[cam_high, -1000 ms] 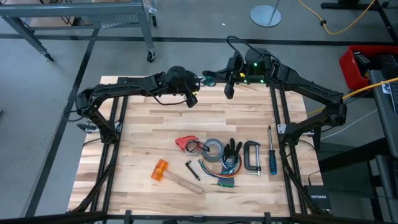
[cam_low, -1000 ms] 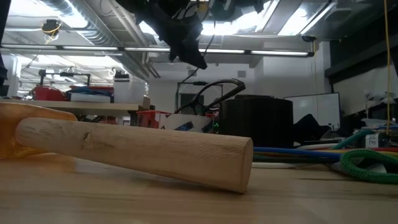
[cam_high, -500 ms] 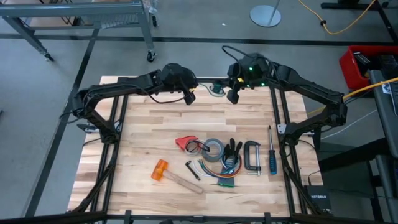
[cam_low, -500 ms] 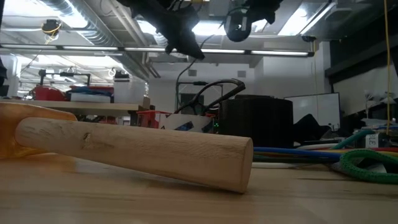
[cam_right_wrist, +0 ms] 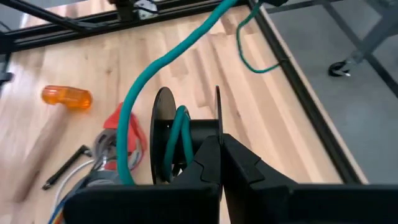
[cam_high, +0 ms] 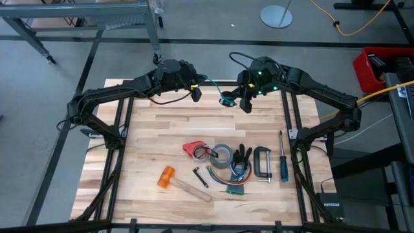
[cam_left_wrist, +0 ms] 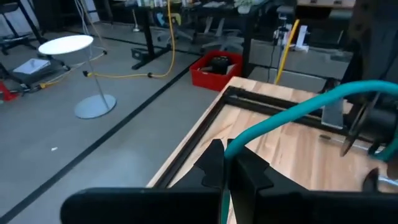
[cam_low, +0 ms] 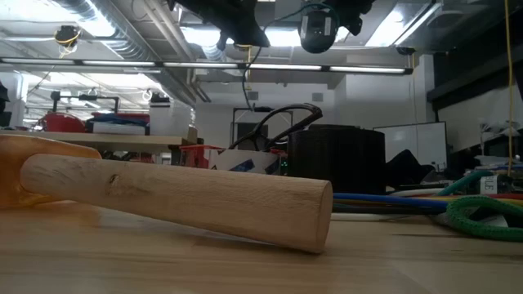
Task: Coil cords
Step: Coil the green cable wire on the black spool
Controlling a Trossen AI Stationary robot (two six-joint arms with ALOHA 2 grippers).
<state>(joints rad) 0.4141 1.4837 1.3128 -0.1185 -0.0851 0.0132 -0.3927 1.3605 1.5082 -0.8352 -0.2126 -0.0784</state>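
A teal-green cord (cam_high: pixel 212 86) runs in the air between my two grippers over the table's far edge. My left gripper (cam_high: pixel 195 92) is shut on the cord (cam_left_wrist: pixel 292 112). My right gripper (cam_high: pixel 246 105) is shut on a small black spool (cam_right_wrist: pixel 165 134), which has a few turns of the cord wound on it. From the spool the cord (cam_right_wrist: pixel 174 50) rises toward the left gripper. A loose tail (cam_right_wrist: pixel 249 53) hangs beyond it. My left gripper pinches the cord (cam_left_wrist: pixel 229 147) between its two fingers, which point nearly level toward the table's right side. From the fingertips the cord sweeps in a gentle curve, clear of the table, to the spool. My right gripper pinches the rim of one spool flange (cam_right_wrist: pixel 217 121) between its fingers, slanting down from the table's right. The spool is lifted clear, its axis lying across the fingers.
In the middle of the table lie an orange-headed hammer (cam_high: pixel 167 176) with a wooden handle (cam_low: pixel 180 196), a red tool (cam_high: pixel 192 149), a tape roll (cam_high: pixel 223 155), pliers (cam_high: pixel 242 155), a clamp (cam_high: pixel 262 162), a screwdriver (cam_high: pixel 283 162) and multi-coloured wires (cam_high: pixel 229 182). Bare wood lies at the left and far side.
My left gripper has risen and gone toward the table's far edge, tipping up toward level. My right gripper has tipped further downward and sunk a little, bringing the spool down with it. The cord now spans the gap between them.
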